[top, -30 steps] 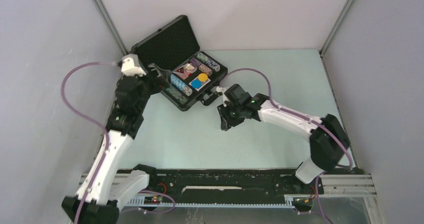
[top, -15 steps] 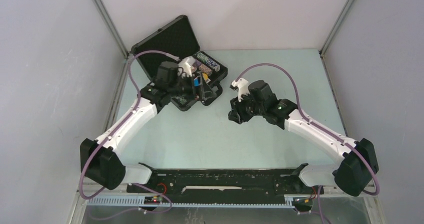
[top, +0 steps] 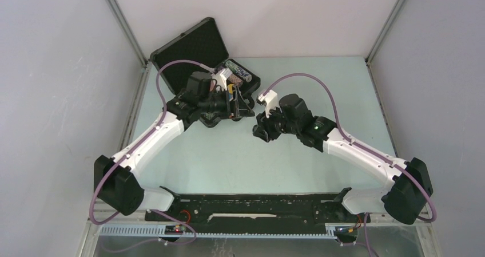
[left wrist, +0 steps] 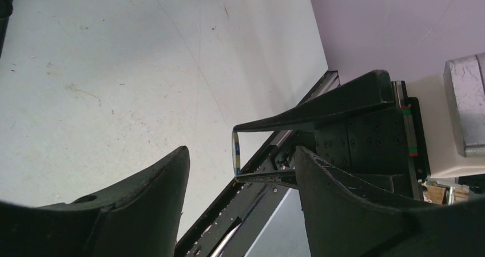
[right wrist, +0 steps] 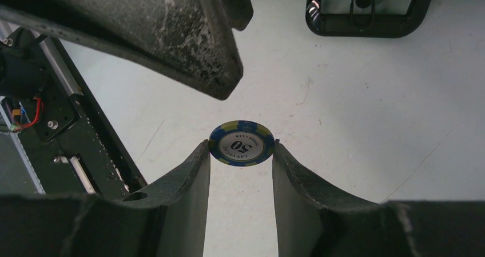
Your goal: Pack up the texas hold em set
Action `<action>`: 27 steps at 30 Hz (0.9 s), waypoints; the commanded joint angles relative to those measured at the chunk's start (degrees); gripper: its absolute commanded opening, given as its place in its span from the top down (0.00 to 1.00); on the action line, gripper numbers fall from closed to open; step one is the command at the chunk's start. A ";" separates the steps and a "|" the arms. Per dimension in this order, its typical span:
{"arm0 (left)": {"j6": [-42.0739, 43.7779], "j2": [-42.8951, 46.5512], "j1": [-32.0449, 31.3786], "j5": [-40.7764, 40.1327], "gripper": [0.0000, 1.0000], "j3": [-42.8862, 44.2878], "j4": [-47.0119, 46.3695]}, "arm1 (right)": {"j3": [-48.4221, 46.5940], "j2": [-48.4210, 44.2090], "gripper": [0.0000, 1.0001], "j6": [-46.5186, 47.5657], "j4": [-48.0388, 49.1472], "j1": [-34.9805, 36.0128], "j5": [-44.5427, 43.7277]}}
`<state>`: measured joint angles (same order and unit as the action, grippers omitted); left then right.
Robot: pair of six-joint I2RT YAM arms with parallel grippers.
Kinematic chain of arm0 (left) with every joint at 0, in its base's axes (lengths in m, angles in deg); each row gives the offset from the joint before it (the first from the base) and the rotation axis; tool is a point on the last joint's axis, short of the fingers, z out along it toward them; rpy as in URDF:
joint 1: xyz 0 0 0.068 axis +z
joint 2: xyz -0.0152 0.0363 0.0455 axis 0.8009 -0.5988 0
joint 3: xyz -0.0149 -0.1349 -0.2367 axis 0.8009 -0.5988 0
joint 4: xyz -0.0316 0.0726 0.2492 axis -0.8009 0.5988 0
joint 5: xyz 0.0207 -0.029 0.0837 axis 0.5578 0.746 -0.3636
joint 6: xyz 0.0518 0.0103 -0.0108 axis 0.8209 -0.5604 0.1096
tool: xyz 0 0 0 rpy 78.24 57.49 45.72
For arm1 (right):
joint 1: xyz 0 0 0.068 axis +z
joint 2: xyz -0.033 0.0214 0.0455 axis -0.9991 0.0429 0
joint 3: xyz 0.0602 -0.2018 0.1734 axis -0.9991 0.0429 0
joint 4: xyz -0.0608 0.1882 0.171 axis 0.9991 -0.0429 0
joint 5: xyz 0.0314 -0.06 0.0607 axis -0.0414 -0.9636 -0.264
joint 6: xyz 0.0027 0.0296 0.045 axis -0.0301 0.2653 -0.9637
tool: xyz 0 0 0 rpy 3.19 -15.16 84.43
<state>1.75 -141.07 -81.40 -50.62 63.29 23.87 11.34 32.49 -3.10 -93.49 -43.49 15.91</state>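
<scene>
The black poker case (top: 191, 50) lies open at the back left, with rows of chips (top: 239, 72) in its tray. My right gripper (right wrist: 241, 146) is shut on a blue and yellow "50" poker chip (right wrist: 241, 143), held by its edges at the fingertips above the table. In the top view the right gripper (top: 259, 130) is just right of the case's front. My left gripper (left wrist: 241, 161) is open and empty and faces the right gripper. The chip (left wrist: 236, 152) shows edge-on between the left fingers, farther off. In the top view the left gripper (top: 240, 106) hangs over the case's front corner.
The case's carry handle (right wrist: 366, 18) lies on the pale green table (top: 229, 154) beyond the chip. One left finger (right wrist: 183, 36) looms above the chip in the right wrist view. The black base rail (top: 257, 208) runs along the near edge.
My left arm has swung from the left wall across the case toward the right gripper. My right gripper has turned and risen, the chip still held.
</scene>
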 commanded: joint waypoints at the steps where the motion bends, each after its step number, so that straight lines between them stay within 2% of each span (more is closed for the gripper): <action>1: -1.12 0.41 -1.19 1.39 0.30 0.95 -2.06 | 0.07 -0.85 0.59 0.27 3.84 0.51 -1.92; 9: 2.38 -1.41 -4.18 -1.57 0.40 2.49 1.64 | 0.04 -2.24 0.59 0.63 4.13 -0.10 -2.05; 14: 3.70 -2.20 -4.78 -0.86 0.50 2.86 2.06 | 0.03 -2.87 0.59 0.90 3.88 -0.05 -1.70; 21: 4.92 -3.09 -5.70 -1.29 0.55 3.41 3.19 | 0.04 -3.99 0.59 1.51 3.74 -0.11 -1.51; 27: 5.30 -3.58 -6.77 -0.81 0.66 3.64 3.09 | 0.04 -3.50 0.59 1.44 3.70 0.15 -1.54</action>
<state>5.32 -144.46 -87.10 -51.74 63.29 26.82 11.36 30.37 -2.79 -91.93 -43.51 14.54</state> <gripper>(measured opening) 0.378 0.475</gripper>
